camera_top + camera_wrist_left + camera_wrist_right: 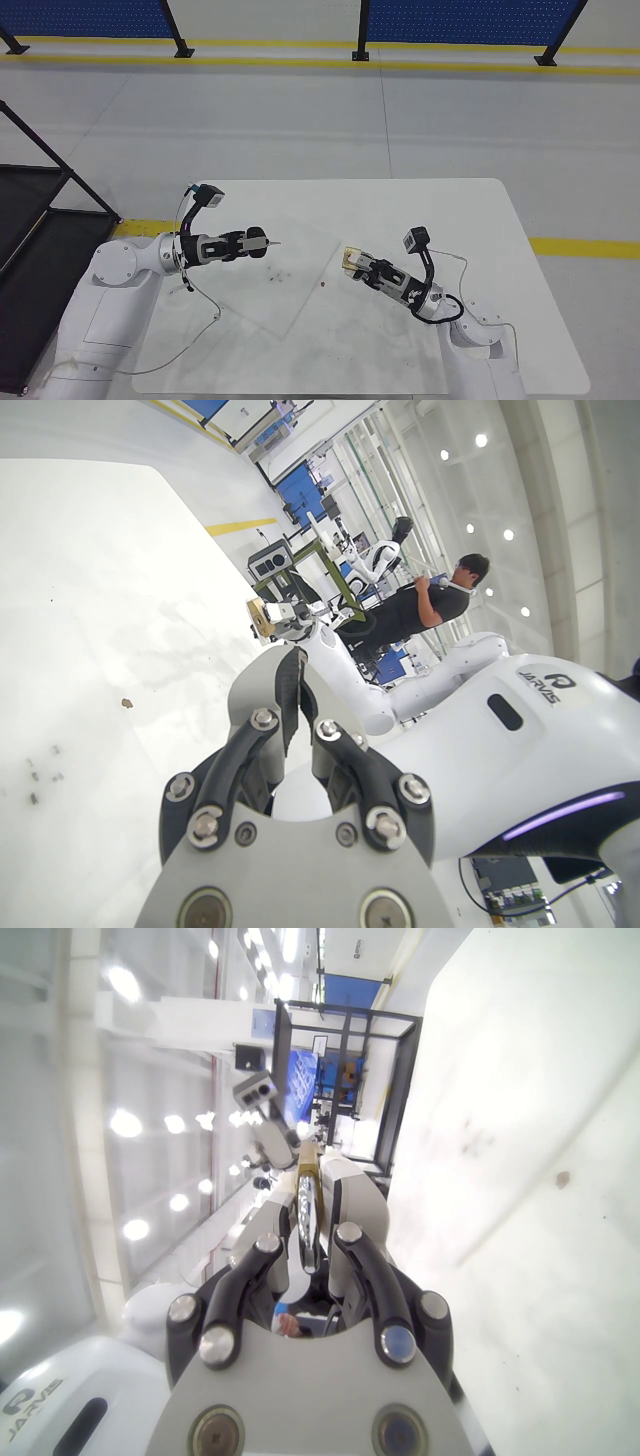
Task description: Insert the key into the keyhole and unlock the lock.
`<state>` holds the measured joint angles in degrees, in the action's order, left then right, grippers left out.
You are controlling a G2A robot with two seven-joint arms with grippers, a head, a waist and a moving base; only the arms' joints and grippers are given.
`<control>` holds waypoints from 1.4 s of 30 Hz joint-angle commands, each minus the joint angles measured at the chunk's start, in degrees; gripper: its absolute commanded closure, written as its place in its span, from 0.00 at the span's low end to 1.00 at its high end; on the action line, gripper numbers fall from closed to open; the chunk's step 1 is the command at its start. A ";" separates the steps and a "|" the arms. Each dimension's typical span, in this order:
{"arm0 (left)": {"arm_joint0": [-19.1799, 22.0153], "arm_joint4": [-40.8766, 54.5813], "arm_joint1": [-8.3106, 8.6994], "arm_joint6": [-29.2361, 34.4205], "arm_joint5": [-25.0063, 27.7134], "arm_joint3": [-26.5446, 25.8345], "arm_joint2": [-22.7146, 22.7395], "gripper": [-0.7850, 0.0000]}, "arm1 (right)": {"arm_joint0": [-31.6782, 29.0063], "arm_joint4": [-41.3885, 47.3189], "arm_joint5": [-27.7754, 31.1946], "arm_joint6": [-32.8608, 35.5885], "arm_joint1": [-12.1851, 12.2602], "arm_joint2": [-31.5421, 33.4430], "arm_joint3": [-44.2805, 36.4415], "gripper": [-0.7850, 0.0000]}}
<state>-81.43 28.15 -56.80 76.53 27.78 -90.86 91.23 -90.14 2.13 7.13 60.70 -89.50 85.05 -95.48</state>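
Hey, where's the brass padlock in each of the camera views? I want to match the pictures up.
Top view: brass padlock in the right claw, right of the middle of the table.
Left wrist view: brass padlock beyond the left claw, in the right claw.
Right wrist view: brass padlock clamped in the right claw, chrome shackle toward the camera.
Shared landmark: the brown speck on the table near the right claw.

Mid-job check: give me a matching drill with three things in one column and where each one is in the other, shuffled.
Things:
1. lock
2. key
3. brown crumb

Places:
A. lying loose on the table
B. clamped in the right gripper
C. sticking out of the left gripper

Pairs: 1-B, 2-C, 3-A.
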 commanded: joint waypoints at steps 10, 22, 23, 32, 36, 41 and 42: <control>-0.16 -0.01 -0.04 -0.70 -0.42 -0.22 -0.28 1.00 | 0.00 0.01 0.00 -0.01 0.00 0.00 0.00 1.00; 1.74 -4.62 -1.40 -8.93 -3.54 0.77 -11.51 1.00 | 0.00 0.01 0.00 -0.01 0.00 0.00 0.00 1.00; 2.25 -4.96 -1.58 -9.44 -3.60 1.08 -12.72 1.00 | 0.00 0.01 0.00 -0.01 0.00 0.00 0.00 1.00; 5.53 -6.45 -2.70 -15.15 -5.98 3.62 -18.74 1.00 | 0.00 0.01 0.00 -0.01 0.00 0.00 0.00 1.00; 5.55 -6.99 -2.71 -16.33 -7.14 3.97 -18.75 1.00 | 0.00 0.01 0.00 -0.01 0.00 0.00 0.00 1.00; 5.55 -6.99 -2.71 -16.33 -7.14 3.97 -18.75 1.00 | 0.00 0.01 0.00 -0.01 0.00 0.00 0.00 1.00; 5.55 -6.99 -2.71 -16.33 -7.14 3.97 -18.75 1.00 | 0.00 0.01 0.00 -0.01 0.00 0.00 0.00 1.00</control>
<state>-75.88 21.16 -59.50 60.20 20.64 -86.89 72.48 -90.14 2.14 7.12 60.70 -89.50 85.05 -95.48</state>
